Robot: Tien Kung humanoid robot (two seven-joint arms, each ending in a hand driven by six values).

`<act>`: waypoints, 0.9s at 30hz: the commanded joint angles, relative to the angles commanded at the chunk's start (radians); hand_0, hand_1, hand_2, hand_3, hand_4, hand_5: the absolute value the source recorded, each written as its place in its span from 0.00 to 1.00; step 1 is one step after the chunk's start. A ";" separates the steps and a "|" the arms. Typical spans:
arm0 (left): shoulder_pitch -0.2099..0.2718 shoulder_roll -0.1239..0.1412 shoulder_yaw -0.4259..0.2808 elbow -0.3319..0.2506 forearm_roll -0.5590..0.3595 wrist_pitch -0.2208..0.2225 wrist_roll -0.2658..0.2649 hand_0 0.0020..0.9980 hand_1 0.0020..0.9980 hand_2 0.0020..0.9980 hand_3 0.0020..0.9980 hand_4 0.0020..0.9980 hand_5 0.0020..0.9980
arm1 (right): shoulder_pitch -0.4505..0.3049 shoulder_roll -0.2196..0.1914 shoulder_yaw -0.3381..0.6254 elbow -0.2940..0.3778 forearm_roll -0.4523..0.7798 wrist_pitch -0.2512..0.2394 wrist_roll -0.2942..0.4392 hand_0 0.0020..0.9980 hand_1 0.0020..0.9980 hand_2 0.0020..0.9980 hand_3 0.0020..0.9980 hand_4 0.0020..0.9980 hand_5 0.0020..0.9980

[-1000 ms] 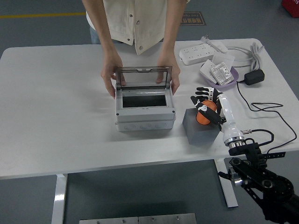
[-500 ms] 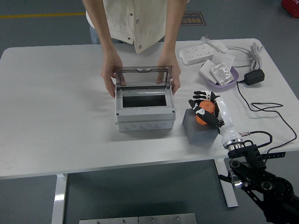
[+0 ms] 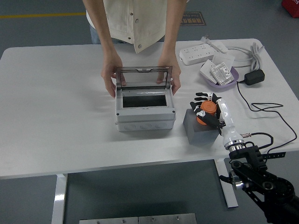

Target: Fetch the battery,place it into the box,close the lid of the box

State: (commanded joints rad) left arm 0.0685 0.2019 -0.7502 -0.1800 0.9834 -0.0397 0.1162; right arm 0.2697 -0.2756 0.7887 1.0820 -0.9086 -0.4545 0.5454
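Observation:
A grey box [image 3: 145, 112] stands mid-table with its clear lid [image 3: 144, 77] raised upright. A person at the far side holds the box with both hands, one hand [image 3: 110, 79] at its left and the other [image 3: 170, 79] at its right. My right hand [image 3: 205, 112] is partly open around an orange battery [image 3: 206, 113] that stands on a dark grey block [image 3: 200, 129], right of the box. My left arm is out of view.
A purple dish [image 3: 224, 79] with white parts sits at the back right, next to a white power strip [image 3: 201, 53]. A black adapter [image 3: 254, 77] and its cable [image 3: 261, 109] lie at the right edge.
My right hand has moved down slightly and closed a little around the orange battery, which is still on the grey block. The person's hands have stayed on the box.

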 joint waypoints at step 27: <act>-0.003 -0.003 0.003 0.000 0.003 0.004 -0.003 0.66 0.74 0.61 0.55 0.75 0.24 | 0.014 -0.009 -0.011 0.024 0.024 0.010 -0.014 0.51 0.55 0.57 0.57 0.41 0.10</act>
State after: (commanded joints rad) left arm 0.0654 0.1988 -0.7470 -0.1800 0.9862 -0.0361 0.1131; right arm 0.2836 -0.2844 0.7778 1.1060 -0.8844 -0.4441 0.5311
